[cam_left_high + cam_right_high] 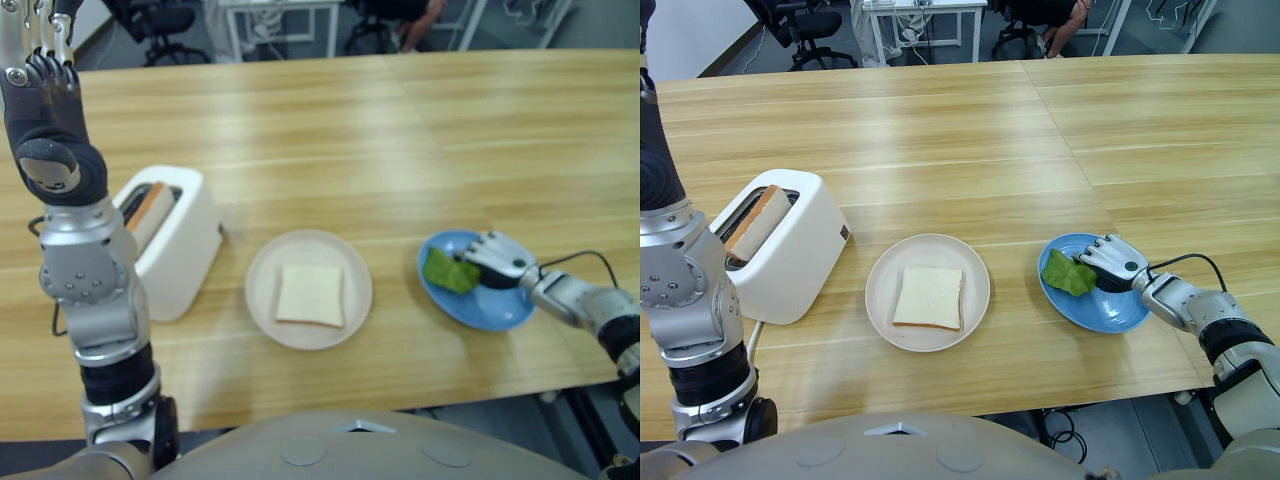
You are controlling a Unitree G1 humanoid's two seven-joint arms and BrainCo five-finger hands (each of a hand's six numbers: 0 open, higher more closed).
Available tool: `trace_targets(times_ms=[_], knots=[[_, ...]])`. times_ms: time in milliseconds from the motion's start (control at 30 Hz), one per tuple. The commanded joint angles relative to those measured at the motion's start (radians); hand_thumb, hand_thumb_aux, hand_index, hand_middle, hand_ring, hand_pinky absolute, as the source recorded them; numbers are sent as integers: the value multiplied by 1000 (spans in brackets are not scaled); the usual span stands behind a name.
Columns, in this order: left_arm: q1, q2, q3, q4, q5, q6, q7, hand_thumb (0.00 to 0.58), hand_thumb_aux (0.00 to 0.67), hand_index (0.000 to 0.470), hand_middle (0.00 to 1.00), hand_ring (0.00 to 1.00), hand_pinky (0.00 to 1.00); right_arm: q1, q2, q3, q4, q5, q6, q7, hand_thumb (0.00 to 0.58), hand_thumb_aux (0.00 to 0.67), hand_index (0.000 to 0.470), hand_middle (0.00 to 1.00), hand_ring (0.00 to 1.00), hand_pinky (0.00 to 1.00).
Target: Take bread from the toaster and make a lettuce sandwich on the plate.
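Right hand (1118, 258) low over the blue plate (1110, 315), lower right, fingers pinching the lettuce leaf (1068, 273). Left hand (42, 68) raised upper left, grasp unclear

Wooden table (940, 120), office chairs (805, 25), white desk (915, 8)

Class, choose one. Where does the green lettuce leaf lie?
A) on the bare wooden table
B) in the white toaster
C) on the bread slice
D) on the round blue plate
D: the green lettuce leaf lies on the round blue plate, by the robot's right hand.
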Motion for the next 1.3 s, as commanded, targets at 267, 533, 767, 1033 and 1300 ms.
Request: trace_targets(times_ms=[267, 533, 767, 1033, 1300], knots=[[-24, 13, -12, 47, 17, -20, -9, 0, 0, 0, 0, 0, 0, 54, -38, -181, -325, 164, 2, 7, 580, 670, 460, 1000, 1000, 1000], [-44, 11, -32, 77, 25, -35, -12, 0, 0, 0, 0, 0, 0, 65, 94, -197, -620, 172, 11, 136, 580, 670, 460, 1000, 1000, 1000], [-46, 4, -48, 94, 39, -49, -8, 0, 0, 0, 0, 0, 0, -23, 306, -89, -587, 132, -37, 208, 580, 670, 460, 1000, 1000, 1000], [-53, 0, -66, 111, 48, -60, -4, 14, 8, 5, 0, 0, 0, -85, 443, -12, -458, 104, -62, 199, 580, 670, 460, 1000, 1000, 1000], [-47, -3, -68, 117, 57, -66, 2, 53, 32, 22, 0, 0, 0, -109, 489, 51, -327, 79, -89, 185, 580, 670, 460, 1000, 1000, 1000]])
